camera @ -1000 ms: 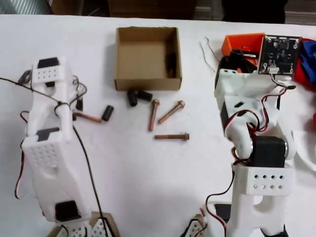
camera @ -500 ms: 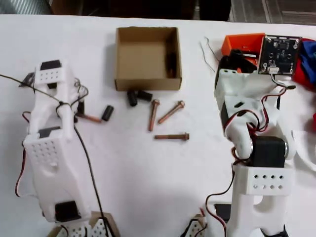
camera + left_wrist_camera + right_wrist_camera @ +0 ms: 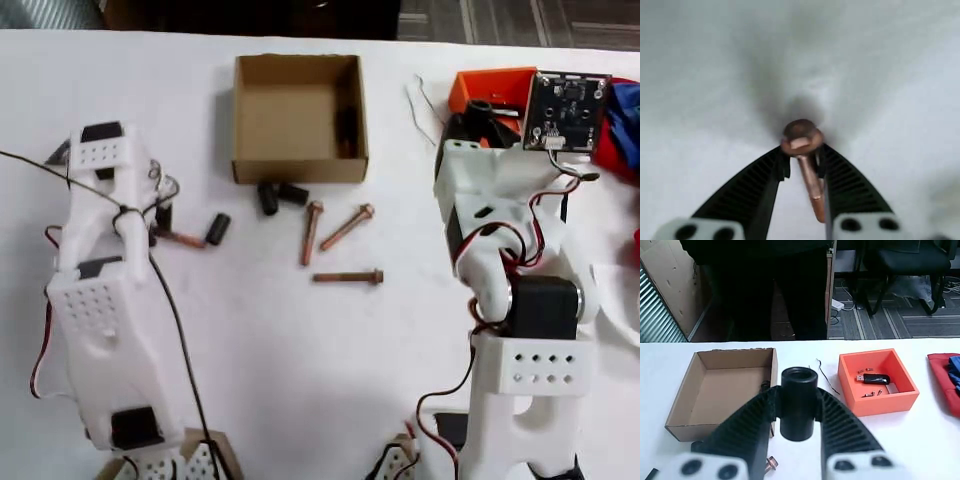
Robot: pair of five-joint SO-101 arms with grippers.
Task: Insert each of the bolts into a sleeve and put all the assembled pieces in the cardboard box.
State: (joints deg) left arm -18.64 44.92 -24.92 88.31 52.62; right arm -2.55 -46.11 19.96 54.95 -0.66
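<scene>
Pinching a bolt (image 3: 801, 139) in the left pincer (image 3: 802, 162), just under the hex head, pressing both black fingers (image 3: 760, 187) against the shank and pointing the head toward the wrist camera, over blurred white tabletop (image 3: 715, 75). Clamping a black sleeve (image 3: 799, 390) upright in the right pincer (image 3: 799, 412), showing its open bore at the top end, raised above the tabletop near the orange tray (image 3: 885, 405).

Seeing, from overhead, the cardboard box (image 3: 300, 170) sitting at the far middle of the tabletop and holding dark sleeve pieces (image 3: 347, 128) against the wall on the right arm's side; not telling how many. Finding two loose sleeves (image 3: 268, 198) lying side by side just in front of the box. Noting three bare bolts (image 3: 347, 277) lying near one another a little nearer the arms, two angled and one crosswise, none of them in a sleeve.

Spotting a bolt shank (image 3: 182, 239) just beside the left arm (image 3: 100, 290) with a lone sleeve (image 3: 217, 228) at its outer end; not telling whether joined or merely touching, nor whether belonging to the bolt in the pincer. Showing the right arm (image 3: 520, 330) folded at the right side. Holding a dark stick (image 3: 871, 378) and several tiny screws (image 3: 868, 394) in the orange tray, with red cloth (image 3: 945, 380) lying beyond it.
</scene>
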